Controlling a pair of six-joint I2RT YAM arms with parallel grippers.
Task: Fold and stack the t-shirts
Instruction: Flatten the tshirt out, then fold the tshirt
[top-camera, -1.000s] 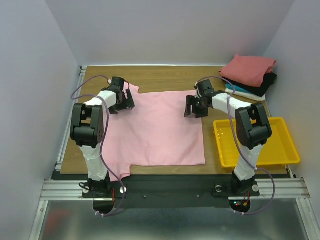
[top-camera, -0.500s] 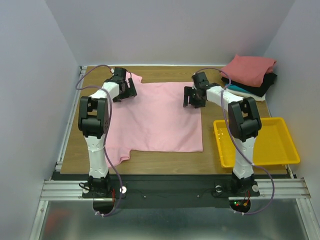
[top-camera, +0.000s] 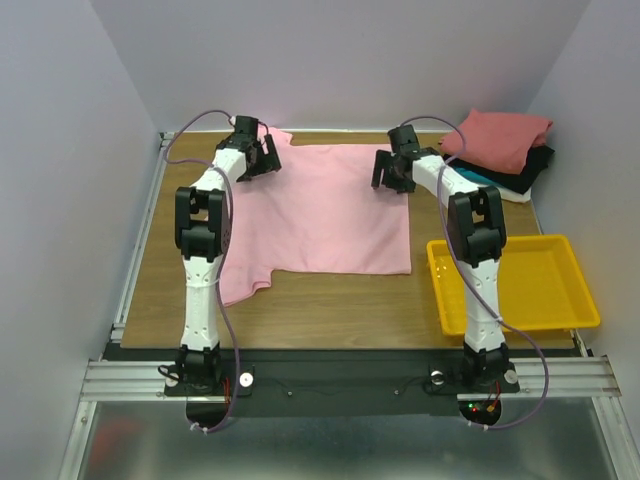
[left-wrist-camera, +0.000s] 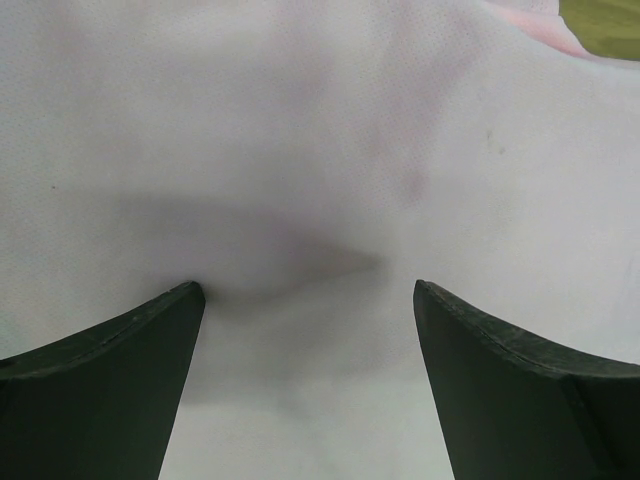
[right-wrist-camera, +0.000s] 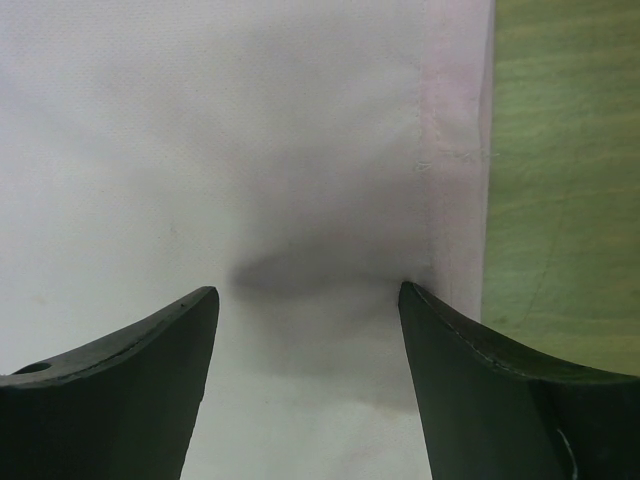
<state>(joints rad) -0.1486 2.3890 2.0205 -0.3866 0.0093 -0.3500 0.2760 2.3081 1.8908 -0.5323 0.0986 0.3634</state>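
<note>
A light pink t-shirt (top-camera: 320, 215) lies spread flat on the wooden table, one sleeve at the near left. My left gripper (top-camera: 262, 160) is open at the shirt's far left corner, fingertips down on the cloth (left-wrist-camera: 300, 150). My right gripper (top-camera: 392, 172) is open at the far right corner, just inside the hemmed edge (right-wrist-camera: 455, 150). In each wrist view the jaws stand wide apart with flat pink cloth between them, around the left gripper (left-wrist-camera: 308, 290) and the right gripper (right-wrist-camera: 308, 290). A folded stack sits at the back right: dusty red tee (top-camera: 497, 137) on black (top-camera: 535, 163) and teal (top-camera: 480, 178).
A yellow plastic tray (top-camera: 590, 300) stands at the right, near the right arm's base. Grey walls close the table on the left, back and right. Bare wood (right-wrist-camera: 560, 180) shows beside the shirt's right edge and along the near side of the table (top-camera: 340, 310).
Both grippers have moved away from the bases toward the back wall, and the pink shirt has slid back with them. Both arms are now stretched out further.
</note>
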